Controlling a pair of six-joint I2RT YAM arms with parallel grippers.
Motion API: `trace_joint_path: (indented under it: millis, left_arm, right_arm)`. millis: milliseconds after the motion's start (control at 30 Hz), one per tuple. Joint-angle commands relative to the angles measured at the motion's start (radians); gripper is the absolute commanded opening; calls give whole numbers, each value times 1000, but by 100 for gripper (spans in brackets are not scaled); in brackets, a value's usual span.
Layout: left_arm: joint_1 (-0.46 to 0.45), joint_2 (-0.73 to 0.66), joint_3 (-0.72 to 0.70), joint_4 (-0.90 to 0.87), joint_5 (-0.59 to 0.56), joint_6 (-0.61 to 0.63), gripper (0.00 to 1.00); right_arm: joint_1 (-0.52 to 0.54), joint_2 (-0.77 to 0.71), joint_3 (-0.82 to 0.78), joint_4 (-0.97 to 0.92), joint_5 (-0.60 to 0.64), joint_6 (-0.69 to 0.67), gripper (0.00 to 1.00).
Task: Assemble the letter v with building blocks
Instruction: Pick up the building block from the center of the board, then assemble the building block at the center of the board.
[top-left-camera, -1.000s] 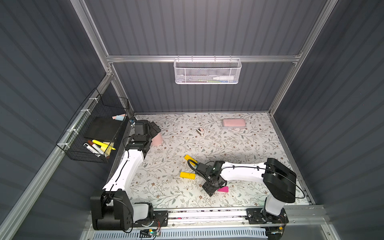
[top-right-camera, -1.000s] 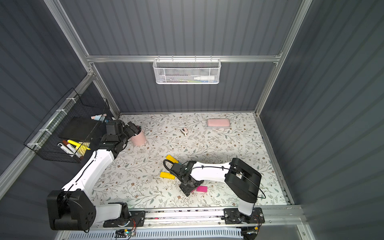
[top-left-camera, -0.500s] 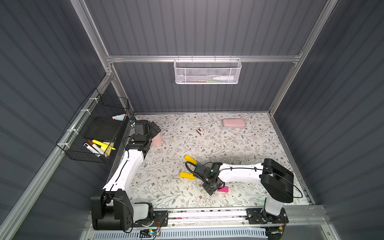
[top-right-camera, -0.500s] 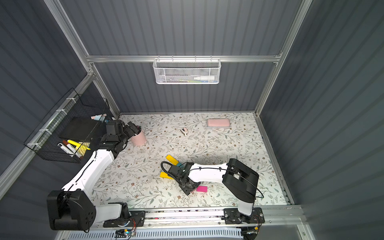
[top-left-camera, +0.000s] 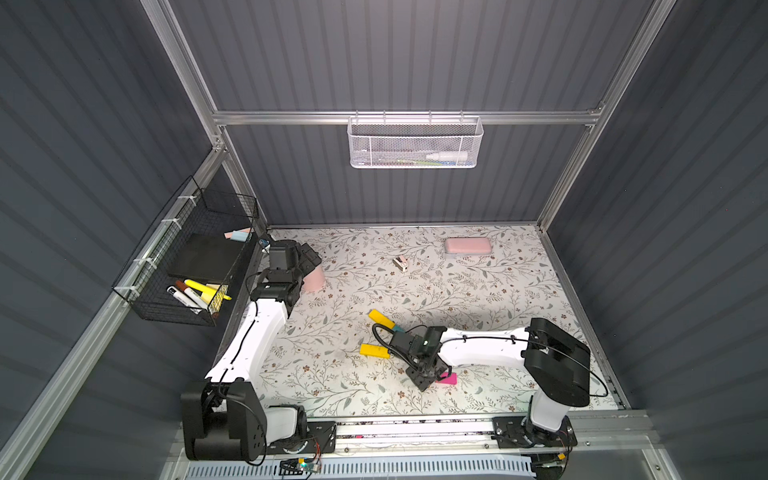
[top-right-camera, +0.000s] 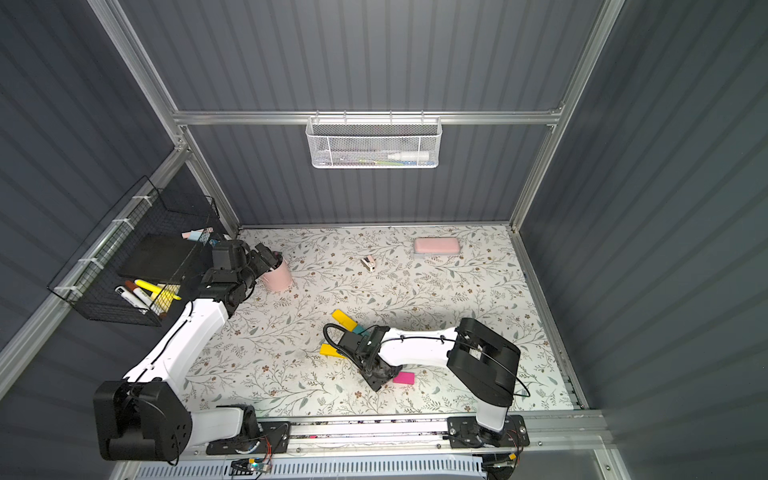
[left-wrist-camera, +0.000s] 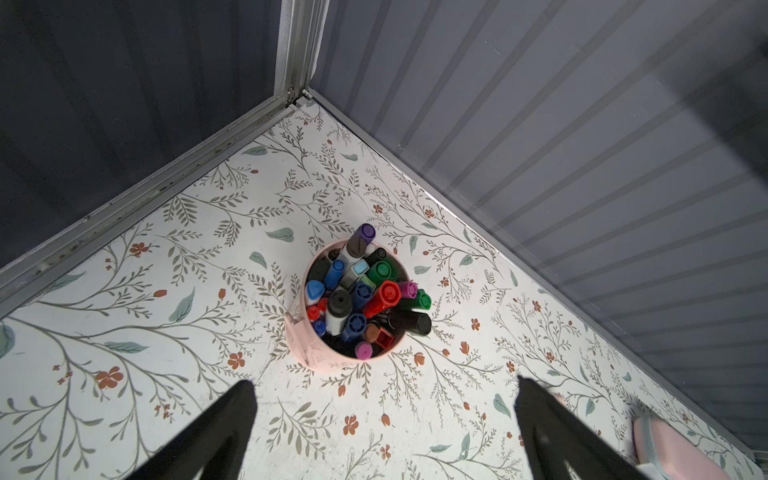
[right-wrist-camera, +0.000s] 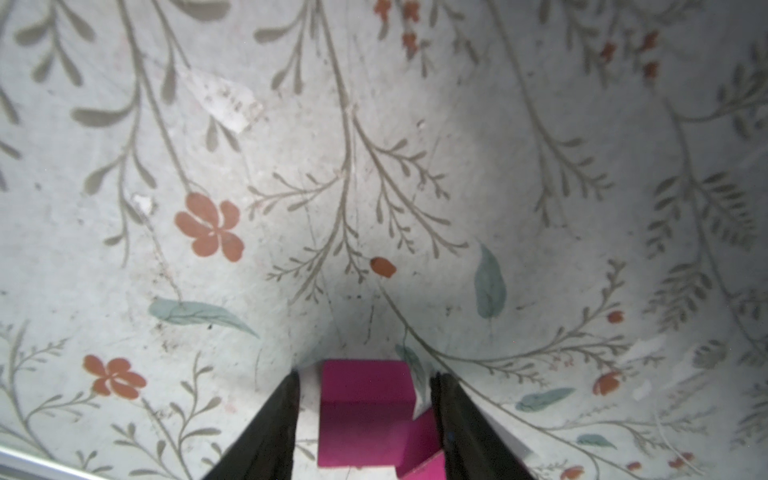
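My right gripper (top-left-camera: 428, 374) is down on the table, and in the right wrist view (right-wrist-camera: 365, 376) its jaws stand narrowly open. A magenta block (right-wrist-camera: 365, 411) lies between them, with a strip of table showing beside one finger (right-wrist-camera: 278, 428). A second magenta block (right-wrist-camera: 419, 449) leans against the other finger and shows beside the gripper in both top views (top-left-camera: 448, 379) (top-right-camera: 404, 377). Two yellow blocks (top-left-camera: 381, 319) (top-left-camera: 374, 350) and a teal block (top-left-camera: 398, 329) lie just left of the right wrist. No letter v shows. My left gripper (top-left-camera: 309, 257) (left-wrist-camera: 384, 399) hangs open and empty.
Below the left gripper is a pink cup (left-wrist-camera: 349, 299) full of markers, near the back left corner. A pale pink case (top-left-camera: 468, 246) and a small white item (top-left-camera: 400, 262) lie at the back. A black wire basket (top-left-camera: 187, 266) hangs on the left wall, a white mesh basket (top-left-camera: 415, 141) on the back wall.
The right gripper's jaws have narrowed around the magenta block, and the gripper has barely shifted. The left arm has not moved.
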Motion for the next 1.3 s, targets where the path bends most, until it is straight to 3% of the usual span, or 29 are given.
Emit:
trace_joint_path:
  millis: [0,100,367,600,867,1267]
  left_arm:
    - [5,-8,-11,-4,-8,11,100]
    - [5,-12,-11,-4,-10,11,99]
    - [5,-9,-10,-3,-8,10,100]
    - [5,-8,-10,-1,0,8,99]
    - [5,1,-8,5,3,5,100]
    - [5,0,-9,6,0,7,99]
  right_arm:
    - [7,3,-17,-25,1,10,45]
    - [9,0,-20,-22,-6,9,37]
    - [7,-15,12,-41,40,5,30]
    - [-25,-30,61,-86,83,-77,29]
    - [-139,-4,123,-59,29,-210,30]
    - [-170,96,185,-26,-22,-348,32]
